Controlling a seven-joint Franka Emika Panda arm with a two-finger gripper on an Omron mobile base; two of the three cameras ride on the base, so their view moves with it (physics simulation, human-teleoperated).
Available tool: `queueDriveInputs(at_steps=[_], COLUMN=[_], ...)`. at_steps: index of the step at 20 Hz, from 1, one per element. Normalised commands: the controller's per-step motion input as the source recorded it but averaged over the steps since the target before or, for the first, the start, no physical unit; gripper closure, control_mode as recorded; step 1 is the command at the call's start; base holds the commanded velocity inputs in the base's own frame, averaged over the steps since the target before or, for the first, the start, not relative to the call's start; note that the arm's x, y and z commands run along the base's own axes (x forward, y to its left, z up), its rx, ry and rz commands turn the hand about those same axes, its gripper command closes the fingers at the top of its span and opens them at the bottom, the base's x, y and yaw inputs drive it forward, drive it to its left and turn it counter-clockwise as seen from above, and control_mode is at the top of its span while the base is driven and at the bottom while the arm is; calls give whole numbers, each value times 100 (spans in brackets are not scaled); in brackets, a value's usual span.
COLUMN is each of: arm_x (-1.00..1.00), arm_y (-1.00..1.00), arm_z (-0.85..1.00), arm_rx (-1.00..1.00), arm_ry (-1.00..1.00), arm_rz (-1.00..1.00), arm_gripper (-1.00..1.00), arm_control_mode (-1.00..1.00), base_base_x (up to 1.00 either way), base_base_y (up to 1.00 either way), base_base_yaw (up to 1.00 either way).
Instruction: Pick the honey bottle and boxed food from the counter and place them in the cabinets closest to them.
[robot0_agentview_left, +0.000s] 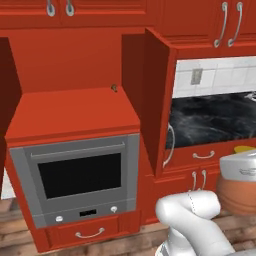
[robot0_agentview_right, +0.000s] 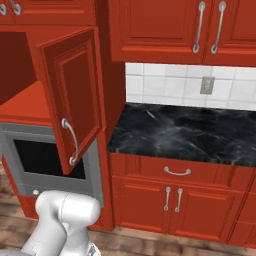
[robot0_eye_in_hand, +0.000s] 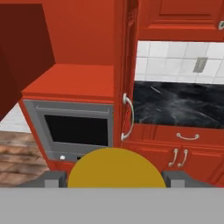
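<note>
In the hand view the honey bottle (robot0_eye_in_hand: 116, 168) shows as a rounded yellow-orange dome between my two dark fingertips, and my gripper (robot0_eye_in_hand: 116, 180) is shut on it. At the right edge of the left base view the honey bottle (robot0_agentview_left: 238, 192) appears as an orange-brown body with a grey band above it, hanging in front of the red drawer fronts. The cabinet (robot0_agentview_left: 75, 112) above the oven stands open with a plain red shelf inside. Its door (robot0_agentview_right: 75, 95) is swung out toward me. The black marble counter (robot0_agentview_right: 185, 132) lies to the right. The boxed food is out of view.
A grey built-in oven (robot0_agentview_left: 80, 175) sits under the open cabinet. The open door's edge (robot0_agentview_left: 156, 100) juts out between the shelf and the counter. Closed upper cabinets (robot0_agentview_right: 165, 30) hang over the counter, and a wall outlet (robot0_agentview_right: 207, 85) sits on the white tiles.
</note>
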Motion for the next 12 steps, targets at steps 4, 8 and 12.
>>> queueDriveInputs(at_steps=[4,8,12], arm_x=[0,0,0], arm_y=[0,0,0], arm_z=[0,0,0], arm_rx=[0,0,0], arm_ry=[0,0,0], arm_rz=[0,0,0], arm_gripper=[100,100,100], arm_control_mode=[100,100,100], base_base_x=[-7,-3,-1], base_base_y=[75,71,47], base_base_yaw=[2,1,0])
